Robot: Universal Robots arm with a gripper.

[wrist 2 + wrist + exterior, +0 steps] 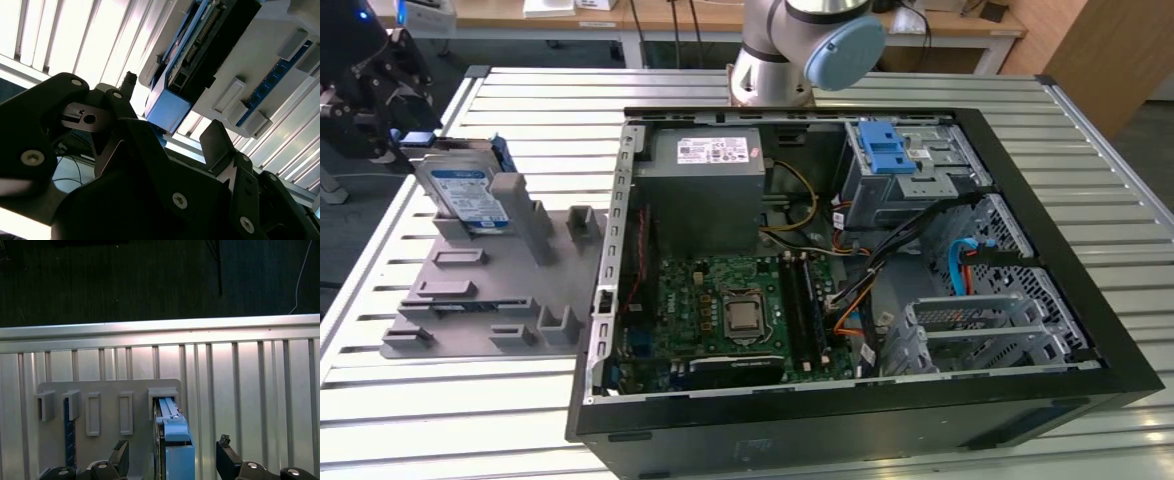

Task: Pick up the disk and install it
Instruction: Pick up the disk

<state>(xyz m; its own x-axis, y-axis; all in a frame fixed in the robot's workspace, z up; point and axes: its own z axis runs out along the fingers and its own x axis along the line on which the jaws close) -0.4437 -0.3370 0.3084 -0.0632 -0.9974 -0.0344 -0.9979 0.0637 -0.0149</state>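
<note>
1. Currently the tool (pixel 172 443) is spread wide, with one finger (pixel 120 452) on each side of the disk (pixel 464 193). In the first wrist view a gap shows between each finger and the disk's blue bracket, so there is no contact.
2. Disk stands upright on edge in a slot of the grey fixture plate (pixel 480 290), at the plate's far corner toward the exterior view's left. Its labelled face shows in the exterior view.
3. Fixture plate lies flat on the slatted tabletop (pixel 1067 130), just beside the open computer case (pixel 854 425). Cannot tell whether the plate's edge touches the case wall.
4. Room around the disk, first wrist view: bare slats on one side of it, raised fixture posts (pixel 93 413) on the other. The tabletop's edge rail (pixel 160 331) runs past the fixture, with dark floor beyond.
5. Arm base (pixel 781 60) stands at the tabletop's far edge, behind the case.
6. Inside the case: power-supply box (pixel 716 190) near the far wall, and the grey cage with blue latch (pixel 897 160) at the far corner on the exterior view's right. Cables (pixel 907 245) cross the space in front of the cage.
</note>
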